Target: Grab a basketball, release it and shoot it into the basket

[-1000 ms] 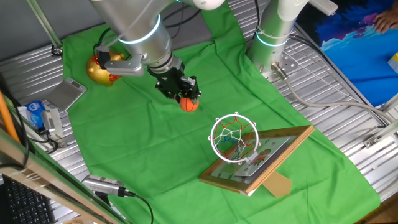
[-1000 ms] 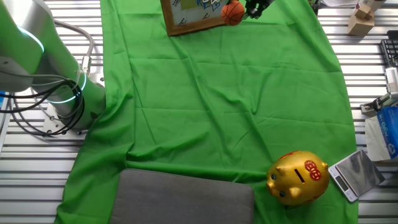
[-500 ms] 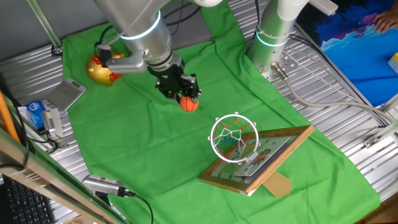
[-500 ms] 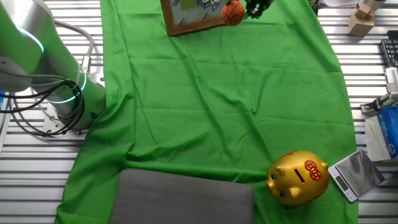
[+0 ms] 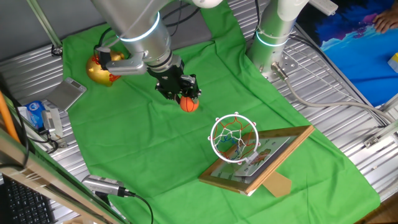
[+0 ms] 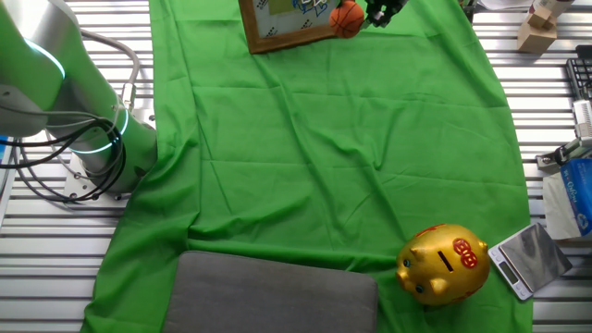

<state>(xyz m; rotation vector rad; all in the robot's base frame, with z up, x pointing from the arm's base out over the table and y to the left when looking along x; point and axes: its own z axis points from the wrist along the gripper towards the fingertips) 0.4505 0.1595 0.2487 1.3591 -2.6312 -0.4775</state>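
The tiny orange basketball (image 5: 189, 104) hangs well above the green cloth (image 5: 143, 143), left of and behind the basket. My gripper (image 5: 186, 97) comes down from the upper left, and its black fingers are shut on the ball's top. The basket's white rim with red-and-white net (image 5: 234, 138) stands on a wooden-framed backboard (image 5: 273, 155) that lies tilted at the front right. In the other fixed view the ball (image 6: 347, 17) shows at the top edge before the backboard (image 6: 277, 23), with my gripper (image 6: 368, 14) beside it, mostly cut off.
A golden piggy bank (image 5: 99, 71) (image 6: 442, 264) sits at the cloth's far left corner, with a small silver scale (image 5: 67, 93) beside it. A second arm's base (image 5: 273, 31) stands at the back. A grey pad (image 6: 273, 294) lies on the cloth.
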